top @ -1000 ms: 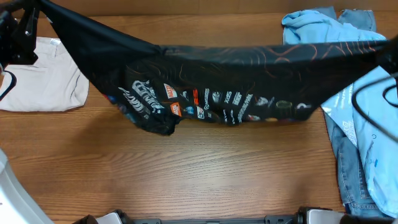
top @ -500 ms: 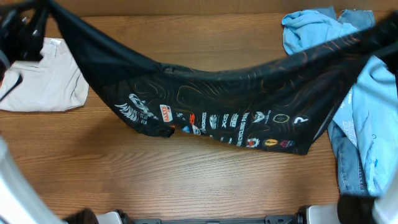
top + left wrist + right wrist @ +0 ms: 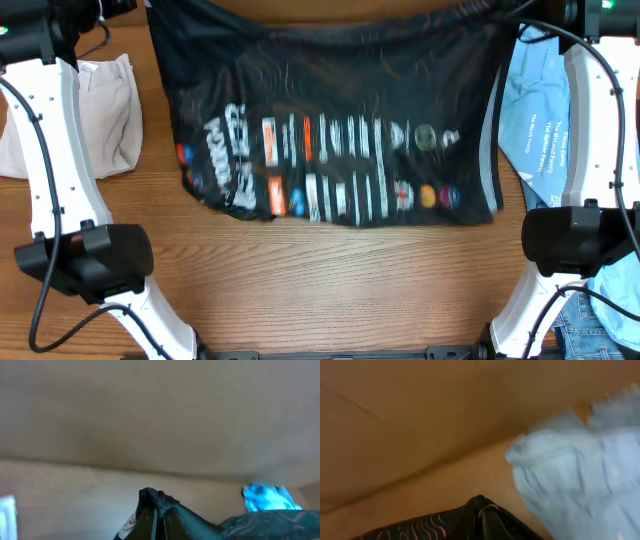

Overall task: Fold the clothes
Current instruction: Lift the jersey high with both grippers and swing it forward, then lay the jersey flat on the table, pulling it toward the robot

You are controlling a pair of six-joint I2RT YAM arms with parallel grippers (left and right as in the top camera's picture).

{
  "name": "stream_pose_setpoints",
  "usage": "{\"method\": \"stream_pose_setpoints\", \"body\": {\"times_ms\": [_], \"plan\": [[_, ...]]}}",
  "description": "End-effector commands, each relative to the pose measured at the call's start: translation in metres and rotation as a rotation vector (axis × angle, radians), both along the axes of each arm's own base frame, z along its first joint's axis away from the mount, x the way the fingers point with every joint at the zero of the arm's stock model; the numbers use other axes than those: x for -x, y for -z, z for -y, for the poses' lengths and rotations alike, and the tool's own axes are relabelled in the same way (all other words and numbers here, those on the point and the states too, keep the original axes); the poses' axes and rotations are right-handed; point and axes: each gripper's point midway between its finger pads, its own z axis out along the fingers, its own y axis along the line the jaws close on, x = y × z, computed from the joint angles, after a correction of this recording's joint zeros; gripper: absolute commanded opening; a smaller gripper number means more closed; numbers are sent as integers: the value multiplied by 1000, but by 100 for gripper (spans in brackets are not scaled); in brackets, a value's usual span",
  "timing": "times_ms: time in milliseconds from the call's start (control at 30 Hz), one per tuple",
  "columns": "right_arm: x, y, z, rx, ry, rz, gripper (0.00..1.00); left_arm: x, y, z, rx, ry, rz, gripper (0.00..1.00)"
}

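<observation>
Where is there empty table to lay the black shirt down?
The widest bare wood is the near strip below the black shirt, between the left arm and right arm. The left edge is crowded by a beige garment, the right by light blue clothes.

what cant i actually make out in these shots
Logos and lettering on the black sports shirt: overhead, smeared unreadable by motion blur.
Left fingers and right fingers: overhead, lost at the top edge; wrist views show them pinching black cloth.
Beige garment: overhead, crossed by the white left arm, type unclear.
Light blue garment: overhead, partly behind the shirt and white right arm.
</observation>
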Motion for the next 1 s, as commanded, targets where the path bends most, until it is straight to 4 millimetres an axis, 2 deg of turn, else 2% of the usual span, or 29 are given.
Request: {"method": "stream_pose_setpoints", "body": {"times_ms": [0,33,67,133,167,233,300,333,433,600,700,833,967], "plan": [[23,-109,-9,37,-45,265,4,28,-115,-16,-63,-80,277,4],[31,-134,-9,43,-43,323,4,41,-149,-23,-78,-106,361,4],[35,-147,-9,46,-43,353,4,50,-169,-26,-86,-122,411,4],[46,-169,-7,57,-27,399,4,77,-212,-33,-107,-152,521,4],[51,-174,-6,62,-19,404,4,89,-227,-35,-119,-164,562,4],[56,-174,-5,69,-18,391,4,107,-245,-37,-137,-179,604,4],[60,-161,-1,78,5,335,4,112,-242,-31,-144,-150,589,4],[62,-151,3,87,26,295,4,112,-235,-25,-141,-113,563,4],[72,-116,20,135,104,146,4,106,-195,-7,-98,-21,415,4],[91,-67,36,198,171,-72,4,85,-107,21,-138,88,137,4],[97,-41,39,212,173,-180,4,76,-50,31,-171,117,-43,4],[105,-9,39,215,160,-313,4,76,17,40,-180,170,-257,4],[117,21,36,209,138,-444,4,87,69,46,-143,233,-441,4]]}}
